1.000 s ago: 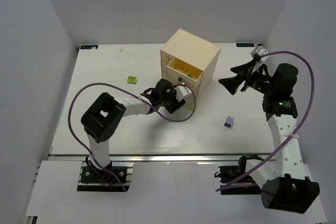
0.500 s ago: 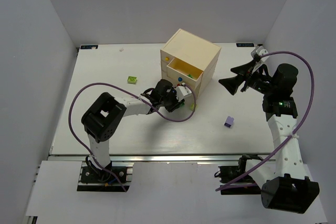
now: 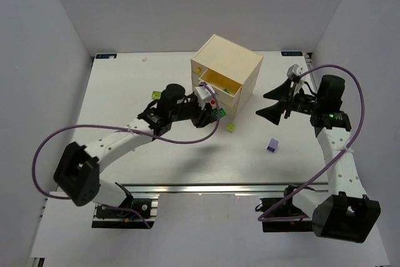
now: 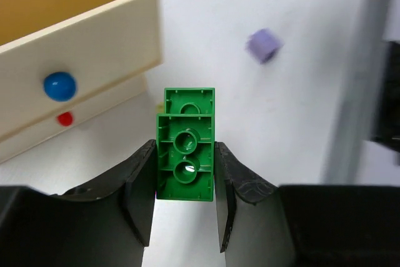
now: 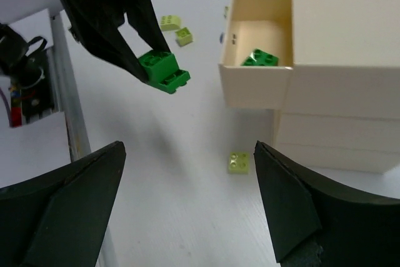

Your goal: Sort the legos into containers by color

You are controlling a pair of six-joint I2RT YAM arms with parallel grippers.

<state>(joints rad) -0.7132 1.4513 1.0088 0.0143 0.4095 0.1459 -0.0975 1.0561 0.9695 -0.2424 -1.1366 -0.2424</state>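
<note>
Showing the left tool point(image 4: 185, 154) closed part-way on a dark green brick point(image 4: 185, 145): its fingers point(image 4: 140, 186) press the brick's two long sides, the hollow underside faces the wrist camera, and the brick hangs clear of the desk point(image 4: 300, 123). Up and to the left of this tool lies the open drawer point(image 4: 81, 35) of the cream chest point(image 3: 228, 60). The drawer's front panel, with the blue knob point(image 4: 59, 85), is near the brick's left edge but apart from it. The red knob point(image 4: 64, 118) of the drawer below sits just under the blue one. Ahead and to the right of the tool, open desk stretches to a lavender brick point(image 4: 262, 45), well apart.

The right tool point(image 5: 187, 148) hovers with its jaws spread wide, holding nothing. Beyond its fingertips to the right is the pulled-out drawer with a second dark green brick point(image 5: 259, 59) lying inside. A lime-yellow brick point(image 5: 238, 162) rests on the desk just before the chest's lower front. The held brick hangs ahead and to the left of the right tool, short of the drawer rim. A pair of lime-yellow bricks point(image 5: 169, 22) lies farther off, past the left tool.

Compared with the earlier frame, the left arm has unfolded. The left tool has risen from desk level beside the lime-yellow brick to the height of the open drawer. The right tool has shifted slightly and remains wide. The lavender brick and the lime-yellow brick have not moved.
</note>
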